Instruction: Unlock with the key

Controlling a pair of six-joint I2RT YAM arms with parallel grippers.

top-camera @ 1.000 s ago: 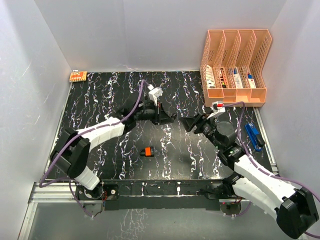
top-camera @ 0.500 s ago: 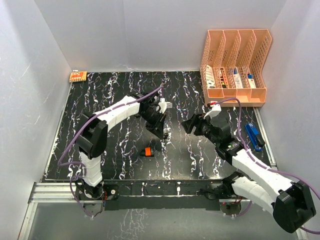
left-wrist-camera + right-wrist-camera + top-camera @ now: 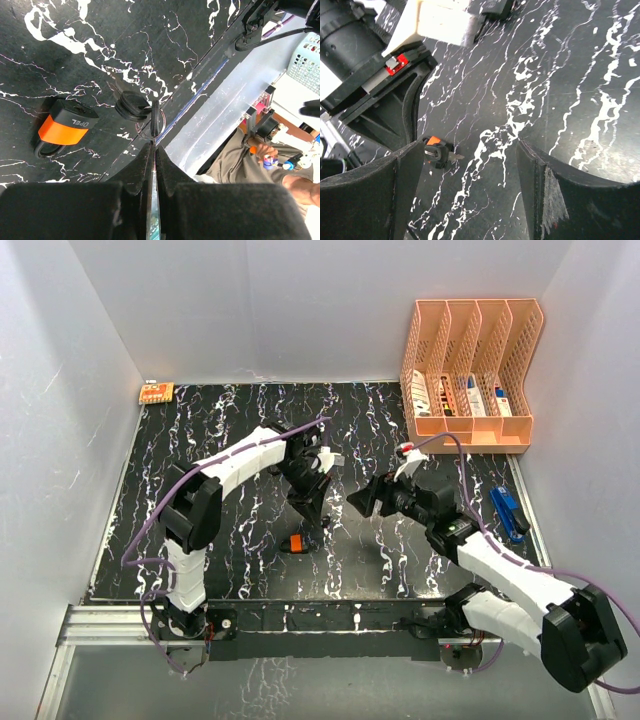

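Key picked up. Left gripper [image 3: 152, 150] jaws pressed together at key [image 3: 132, 106], just beside padlock [image 3: 65, 127]; key is held. Right gripper [image 3: 470, 150] spread wide. Next, I'd say: line key up with the keyhole.

White lettering reading "OPEL" marks the black face of the orange padlock [image 3: 63, 128]; no other text is legible.

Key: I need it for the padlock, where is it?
Left wrist view: the black-headed key hangs from the left gripper's fingertips, beside the orange padlock.
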